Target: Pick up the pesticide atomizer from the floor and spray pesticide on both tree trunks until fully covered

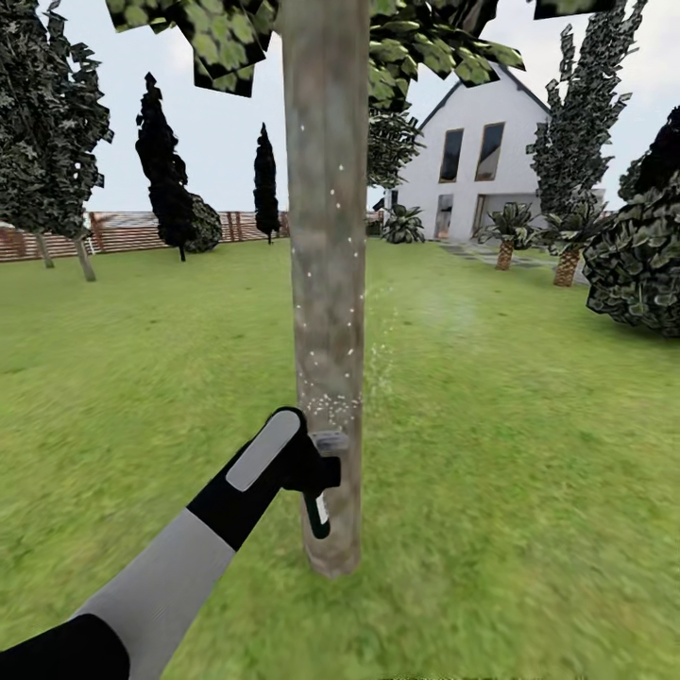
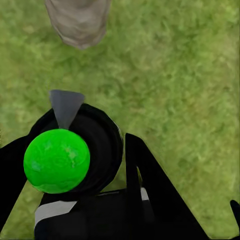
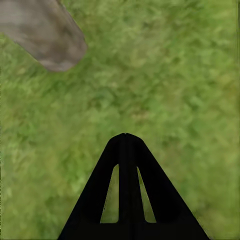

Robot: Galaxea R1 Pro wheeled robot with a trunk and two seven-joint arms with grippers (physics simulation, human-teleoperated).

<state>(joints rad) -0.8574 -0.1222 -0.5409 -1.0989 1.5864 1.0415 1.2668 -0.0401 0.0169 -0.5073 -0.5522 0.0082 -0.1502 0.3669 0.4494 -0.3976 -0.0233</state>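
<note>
A thick grey-brown tree trunk [image 1: 326, 283] rises right in front of me, under a canopy of blocky green leaves [image 1: 227, 42]. White pesticide specks [image 1: 331, 406] dot its lower half, and a faint mist [image 1: 380, 364] drifts just to its right. My left gripper [image 1: 316, 469] is shut on the black pesticide atomizer [image 1: 316, 505], whose grey nozzle [image 1: 329, 440] points at the bark from a clear gap away. In the left wrist view the atomizer [image 2: 95, 145] carries a green ball [image 2: 56, 160], with the trunk base [image 2: 80, 20] beyond. My right gripper [image 3: 125, 139] is shut and holds nothing above the grass, near the trunk [image 3: 42, 35].
Green lawn [image 1: 529, 453] spreads all round. A brown slat fence [image 1: 123, 231] runs along the far left, with dark trees [image 1: 165, 161] before it. A white house [image 1: 482, 151], short palms [image 1: 510, 231] and a leafy bush [image 1: 642, 255] lie to the right.
</note>
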